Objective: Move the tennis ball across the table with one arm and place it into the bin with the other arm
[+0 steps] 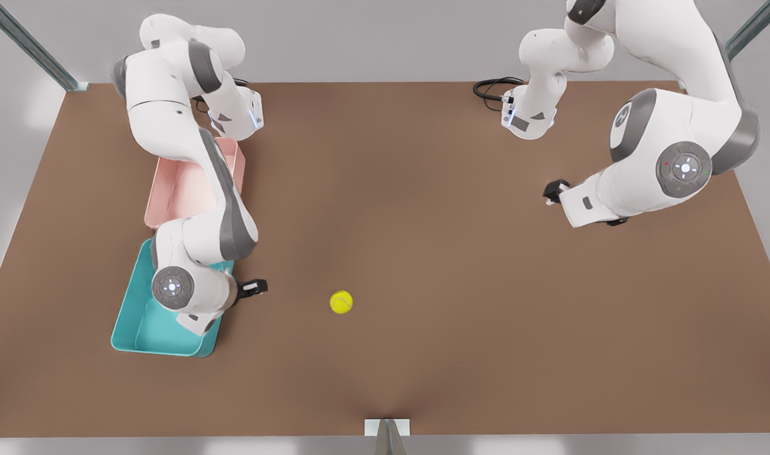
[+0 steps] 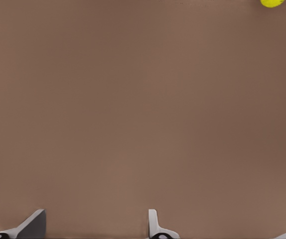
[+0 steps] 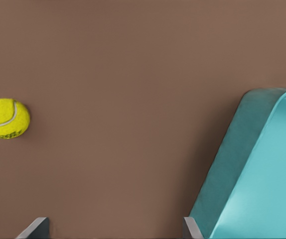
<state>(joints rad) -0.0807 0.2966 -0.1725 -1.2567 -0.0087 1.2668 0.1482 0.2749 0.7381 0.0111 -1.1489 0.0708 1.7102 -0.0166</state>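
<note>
The tennis ball [image 1: 341,302] lies free on the tabletop [image 1: 435,253], nothing touching it. At its 9 o'clock in the front view, my right tool [image 3: 114,228] hangs over the near edge of the teal bin [image 1: 138,328], fingers spread, empty. The pink tub [image 1: 176,189] sits at the bin's 12 o'clock. My left tool [image 2: 95,225] waits well off at the ball's 2 o'clock, spread wide and empty.

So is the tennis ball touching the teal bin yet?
Apart. The front view shows bare table between the tennis ball and the bin; the right wrist view shows the same gap, with the right gripper open near the bin.
</note>
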